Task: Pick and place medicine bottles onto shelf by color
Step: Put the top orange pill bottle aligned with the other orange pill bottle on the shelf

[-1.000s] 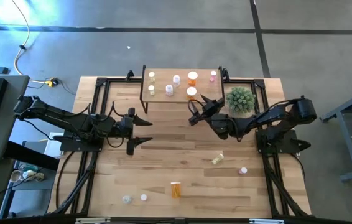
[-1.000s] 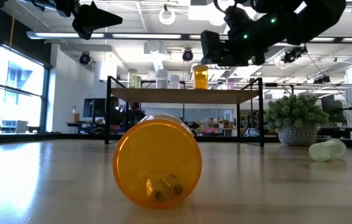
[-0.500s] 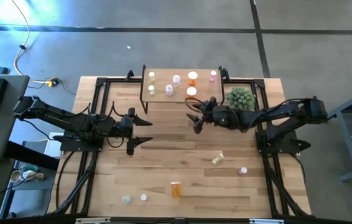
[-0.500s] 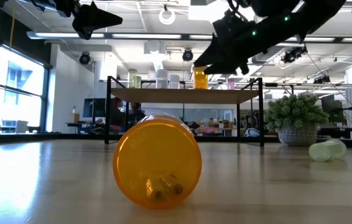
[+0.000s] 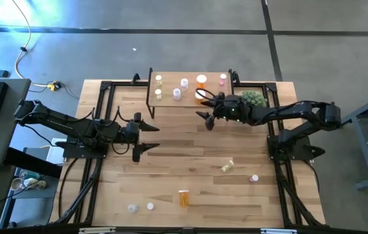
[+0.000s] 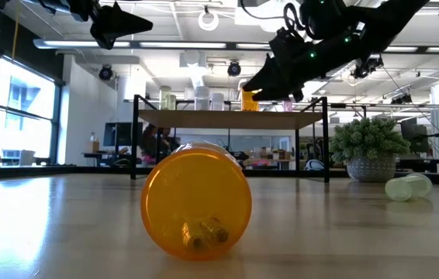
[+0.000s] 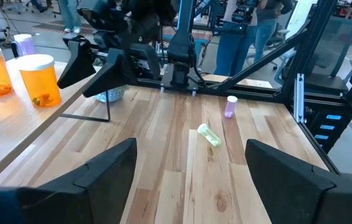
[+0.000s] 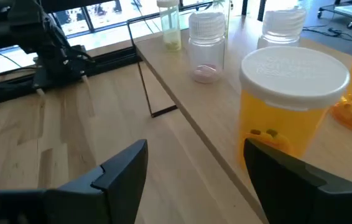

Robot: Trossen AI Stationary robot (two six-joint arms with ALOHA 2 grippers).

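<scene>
At the front edge of the shelf (image 5: pixel 190 88), the right gripper (image 5: pixel 205 108) hovers with fingers spread, empty, facing an upright orange bottle (image 8: pixel 291 99) standing on the shelf just ahead; the left gripper (image 5: pixel 146 136), also spread and empty, waits well apart.

Middle of the worktop (image 5: pixel 171 146) is wide open between both arms, easy to pass; up at 12 o'clock the shelf (image 5: pixel 190 90) is crowded with bottles, with the plant (image 5: pixel 254 99) just at its 3 o'clock
</scene>
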